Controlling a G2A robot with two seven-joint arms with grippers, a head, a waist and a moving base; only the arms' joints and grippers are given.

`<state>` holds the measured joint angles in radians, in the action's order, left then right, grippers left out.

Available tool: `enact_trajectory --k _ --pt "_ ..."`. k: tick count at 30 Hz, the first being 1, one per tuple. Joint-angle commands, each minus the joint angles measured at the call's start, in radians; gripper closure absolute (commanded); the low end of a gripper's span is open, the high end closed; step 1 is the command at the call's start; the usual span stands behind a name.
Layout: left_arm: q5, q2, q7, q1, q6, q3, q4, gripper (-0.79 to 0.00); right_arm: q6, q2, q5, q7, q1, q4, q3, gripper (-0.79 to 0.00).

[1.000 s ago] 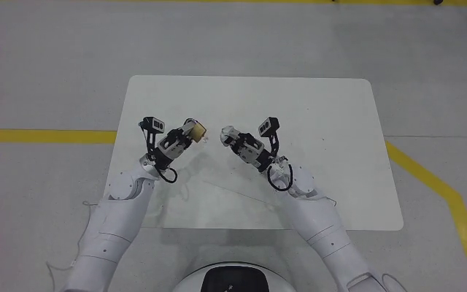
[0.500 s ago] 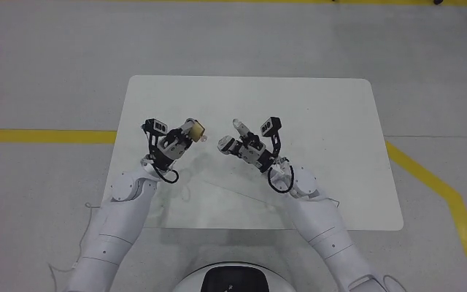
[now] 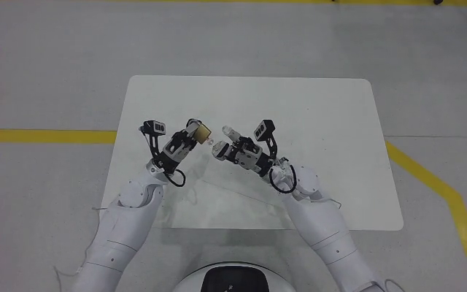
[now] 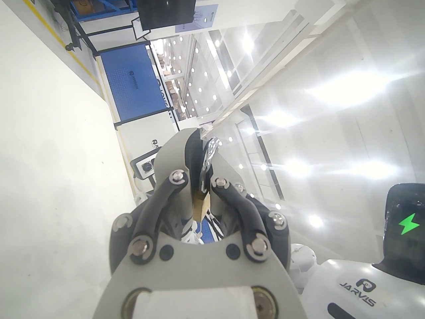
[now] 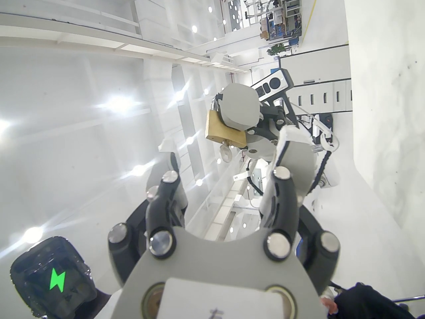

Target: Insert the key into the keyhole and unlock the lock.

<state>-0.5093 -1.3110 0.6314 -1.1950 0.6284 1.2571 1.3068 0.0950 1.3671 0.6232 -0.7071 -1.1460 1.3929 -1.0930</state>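
Top view: you have one brass padlock (image 3: pixel 198 131) clamped in left gripper (image 3: pixel 193 135), held over white table (image 3: pixel 328 109); right gripper (image 3: pixel 222 148) just beside it.
Left wrist view: silver shackle (image 4: pixel 209 152) pinched between pads.
Right wrist view: you see one silver key (image 5: pixel 225 153) seated in padlock's end face; right fingers (image 5: pixel 292 160) spread apart, holding nothing.

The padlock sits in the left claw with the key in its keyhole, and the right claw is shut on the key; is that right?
Not quite: the right wrist view shows the right claw open, its fingers spread and not gripping the key. The rest stands: the left claw holds the padlock with the key inserted.
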Motion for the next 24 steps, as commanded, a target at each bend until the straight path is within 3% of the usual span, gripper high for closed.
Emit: enact_trajectory --k 1,15,20,24 --pt "0.004 0.000 0.000 0.001 -0.002 0.000 0.000 0.000 -0.004 0.000 -0.008 0.008 -0.001 0.008 0.003 -0.225" --pt "0.019 0.000 0.000 0.005 -0.012 -0.005 -0.007 0.000 0.002 0.004 -0.026 0.006 -0.003 0.022 0.030 -0.139" --pt "0.024 -0.001 0.000 0.006 -0.011 -0.005 -0.009 0.000 0.002 0.007 -0.014 0.011 0.000 0.014 0.032 -0.009" --pt "0.023 -0.001 0.000 0.007 -0.010 -0.005 -0.010 0.000 -0.003 0.008 0.016 0.003 0.003 0.005 0.030 0.000"
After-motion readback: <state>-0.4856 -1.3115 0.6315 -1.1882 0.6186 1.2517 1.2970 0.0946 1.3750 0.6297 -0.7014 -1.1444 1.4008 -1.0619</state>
